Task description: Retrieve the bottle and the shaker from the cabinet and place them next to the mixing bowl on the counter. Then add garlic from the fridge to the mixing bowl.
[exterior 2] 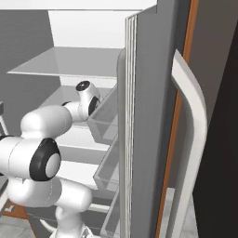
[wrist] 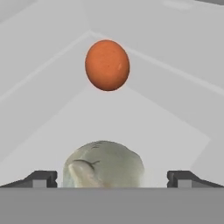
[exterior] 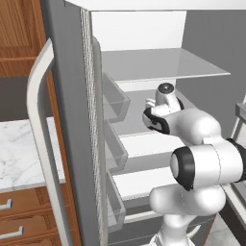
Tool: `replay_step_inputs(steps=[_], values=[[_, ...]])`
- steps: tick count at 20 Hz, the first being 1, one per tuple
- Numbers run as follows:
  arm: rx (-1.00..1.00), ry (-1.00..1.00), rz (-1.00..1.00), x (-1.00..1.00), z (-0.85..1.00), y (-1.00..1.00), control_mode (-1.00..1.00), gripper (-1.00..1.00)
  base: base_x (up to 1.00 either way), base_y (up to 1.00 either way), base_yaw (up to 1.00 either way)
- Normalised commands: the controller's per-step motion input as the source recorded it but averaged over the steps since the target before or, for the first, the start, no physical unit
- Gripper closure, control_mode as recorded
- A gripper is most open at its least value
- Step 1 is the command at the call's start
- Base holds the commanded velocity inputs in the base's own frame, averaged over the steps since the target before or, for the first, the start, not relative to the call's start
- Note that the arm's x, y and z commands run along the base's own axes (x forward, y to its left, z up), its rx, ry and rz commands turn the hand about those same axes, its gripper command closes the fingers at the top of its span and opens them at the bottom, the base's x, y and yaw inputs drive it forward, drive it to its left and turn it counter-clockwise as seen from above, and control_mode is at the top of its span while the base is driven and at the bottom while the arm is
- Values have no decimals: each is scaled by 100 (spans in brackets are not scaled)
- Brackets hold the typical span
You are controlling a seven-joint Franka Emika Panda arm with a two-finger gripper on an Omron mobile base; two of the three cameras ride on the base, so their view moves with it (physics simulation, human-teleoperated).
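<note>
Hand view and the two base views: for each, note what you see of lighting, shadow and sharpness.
Hand view: flat, even light; the garlic between the open gripper tips looks soft-edged, and the orange ball beyond it casts no clear shadow. Left base view: the fridge interior is bright, its outer wall dull grey, no glare. Right base view: the fridge's pale handle shows gentle shading, edges crisp.

A kitchen: open fridge (exterior: 72, 120) beside marble counter (exterior: 19, 153).
</note>
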Motion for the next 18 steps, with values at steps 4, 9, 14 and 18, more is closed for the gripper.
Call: replay_step_inputs(steps=[4, 9, 14, 18], values=[[0, 5, -6, 0, -4, 11, -100, -100, 0, 0, 0], [0, 3, -5, 0, -13, 7, -100, -100, 0, 0, 0], [0, 0, -1, 13, -28, 0, -100, 100, 0, 0, 0], [0, 0, 0, 26, -25, 0, -100, 100, 0, 0, 0]])
